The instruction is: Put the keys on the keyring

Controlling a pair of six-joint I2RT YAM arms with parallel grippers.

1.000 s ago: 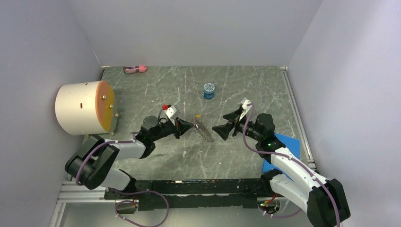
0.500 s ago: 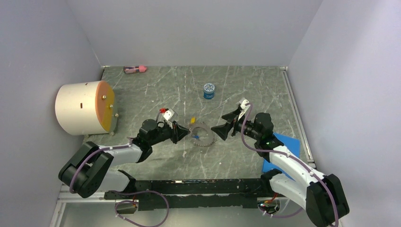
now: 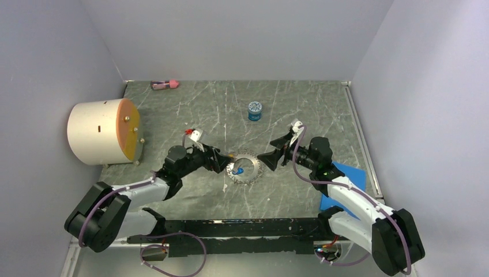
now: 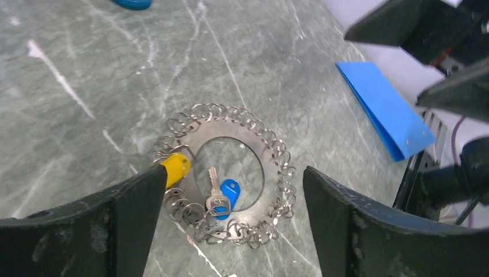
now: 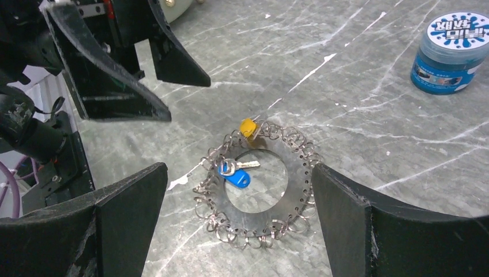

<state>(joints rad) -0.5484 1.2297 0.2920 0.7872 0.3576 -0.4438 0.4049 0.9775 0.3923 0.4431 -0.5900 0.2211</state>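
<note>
The keyring (image 3: 252, 173) is a flat metal ring plate fringed with several small split rings. It lies flat on the table between both grippers. A silver key with a blue tag (image 4: 224, 197) rests in its central hole, its head caught in a small ring. The yellow-headed key (image 4: 176, 165) lies at the plate's rim among the rings, beside my left finger. My left gripper (image 3: 221, 162) is open just left of the keyring, holding nothing. My right gripper (image 3: 266, 160) is open just right of it, empty. The right wrist view shows the keyring (image 5: 297, 193), blue-tagged key (image 5: 235, 173) and yellow head (image 5: 248, 127).
A round blue jar (image 3: 255, 111) stands behind the keyring. A blue sheet (image 3: 348, 176) lies at the right edge, under the right arm. A white cylinder with an orange face (image 3: 102, 131) sits at the left, and a pink bottle (image 3: 165, 85) lies at the back.
My left gripper has opened and let go of the keyring, which went from standing on edge to lying flat. The left arm drew back leftward. The right gripper stayed open in place.
</note>
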